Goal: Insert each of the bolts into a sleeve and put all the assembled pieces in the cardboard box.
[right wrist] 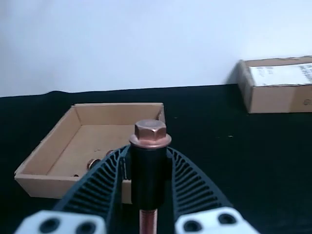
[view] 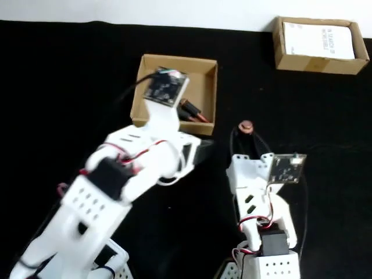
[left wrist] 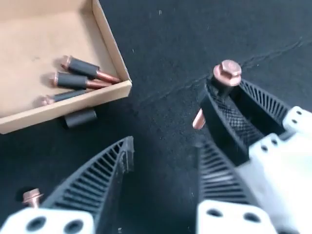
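Right wrist view: carry over the cardboard box (right wrist: 48, 187) wall beyond your right fingers (right wrist: 97, 187) before letting go; grip firmly on the way; they are clenched on the sleeve (right wrist: 146, 175) between them, bolt (right wrist: 150, 134) head proud at the tips; left fingers (left wrist: 102, 180) hang released, a spare sleeve (left wrist: 80, 117) just ahead.

Location type: robotics laboratory test bench; indicators follow. Work surface: table draped in matt black cloth (view: 70, 87), set against a plain white wall (right wrist: 146, 39); two white plastic robot arms (view: 116, 180) stand side by side on it, carrying exposed red-and-black wiring (view: 131, 157) and bare dark circuit boards (view: 167, 87); open brown cardboard boxes (view: 206, 67) rest on the cloth; small hardware consists of copper-coloured hex-head bolts (left wrist: 105, 76) seated in black cylindrical sleeves (left wrist: 78, 80).
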### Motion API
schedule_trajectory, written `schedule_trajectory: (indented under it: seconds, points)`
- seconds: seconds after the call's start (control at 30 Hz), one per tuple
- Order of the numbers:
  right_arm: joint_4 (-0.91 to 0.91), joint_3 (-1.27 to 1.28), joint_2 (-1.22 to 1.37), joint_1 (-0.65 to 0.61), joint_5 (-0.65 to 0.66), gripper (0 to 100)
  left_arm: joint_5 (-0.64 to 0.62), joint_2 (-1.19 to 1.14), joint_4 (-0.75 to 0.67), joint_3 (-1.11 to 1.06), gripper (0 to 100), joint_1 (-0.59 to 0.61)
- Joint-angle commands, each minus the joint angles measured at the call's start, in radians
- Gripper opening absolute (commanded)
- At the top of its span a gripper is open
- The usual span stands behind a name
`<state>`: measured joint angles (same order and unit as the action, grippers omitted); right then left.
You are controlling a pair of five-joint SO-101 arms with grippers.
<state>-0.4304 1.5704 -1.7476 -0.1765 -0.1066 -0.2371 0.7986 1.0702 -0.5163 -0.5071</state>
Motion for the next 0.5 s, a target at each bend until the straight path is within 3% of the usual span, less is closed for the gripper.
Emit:
schedule_trajectory:
  seconds: [0.0, 0.17, 0.47]
  points:
    - [-0.005, -0.211, 0.162, 0.024, 0.0, 0.6, 0.072, 0.116, 0.029, 0.051, 2, 0.065]
    - [-0.007, -0.516, 0.552, 0.021, 0.015, 0.6, 0.097, 0.249, 0.031, 0.047, 1, 0.211]
    - [-0.008, -0.995, 1.185, -0.079, 0.364, 0.6, 0.095, 0.561, 0.029, -0.334, 1, 0.587]
